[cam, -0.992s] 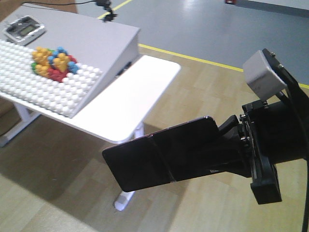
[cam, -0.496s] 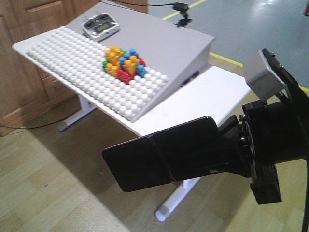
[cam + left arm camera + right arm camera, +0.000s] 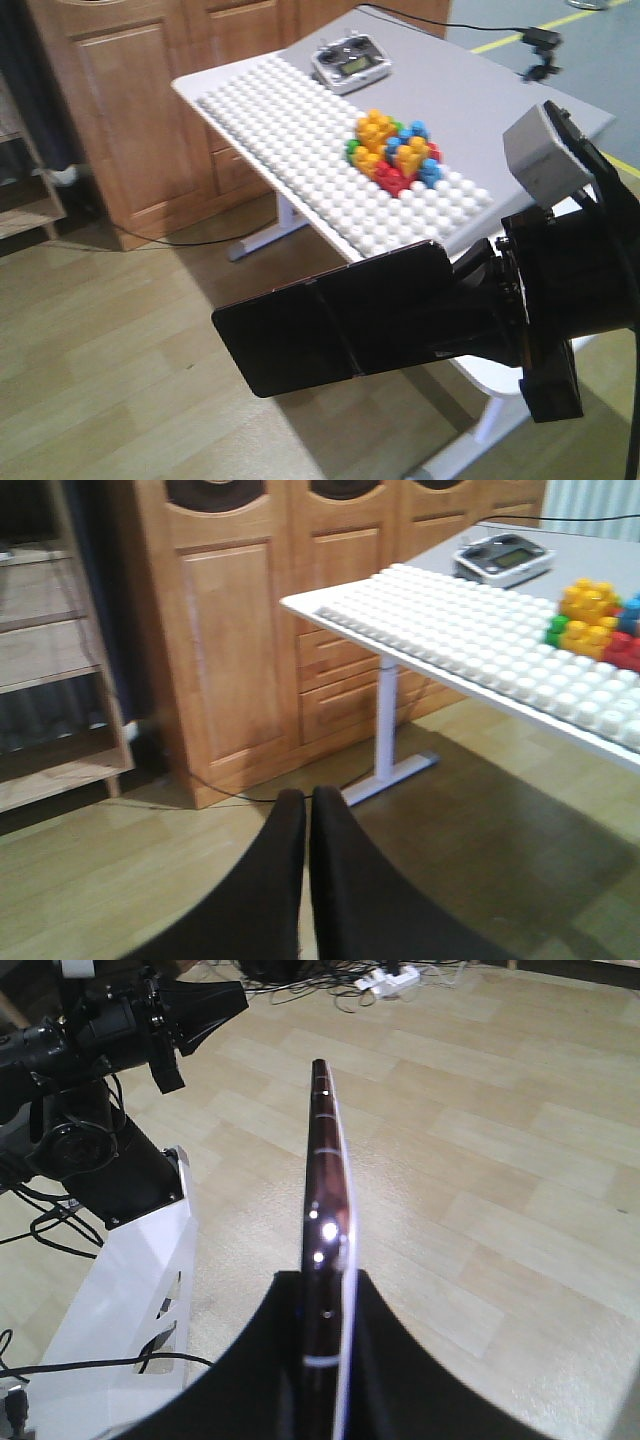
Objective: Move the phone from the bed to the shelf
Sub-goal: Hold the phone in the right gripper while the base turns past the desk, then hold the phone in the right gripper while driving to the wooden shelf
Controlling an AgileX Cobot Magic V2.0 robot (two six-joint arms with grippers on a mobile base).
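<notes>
Carry step, as I judge it: the phone [image 3: 335,322] is off the bed and up in the air over the wood floor [image 3: 120,350], and the bed is not in any view. The right gripper [image 3: 322,1300] is clamped on one short end of the phone. The wrist view shows the phone edge-on between the two black jaws, pinkish metal edge up, most of its length sticking out free. In the front view it lies roughly flat, tilted a bit, with the crease visible across the middle. The left gripper [image 3: 307,825] hangs low with its fingers pressed together and nothing between them. Background is a studded white board [image 3: 300,150] with coloured blocks [image 3: 395,155] and a remote controller [image 3: 350,65] on top, plus a wooden cabinet [image 3: 230,630] behind. A pale wood shelf [image 3: 60,780] shows at the left edge of the left wrist view, beside the cabinet. It is probably the target, but it is well apart from the phone. The next move calls for getting the right arm over to that shelf, levelling the phone above a plank, lowering it until it rests, then opening the jaws. The grip is at one end only, so the phone could tilt or slip.
</notes>
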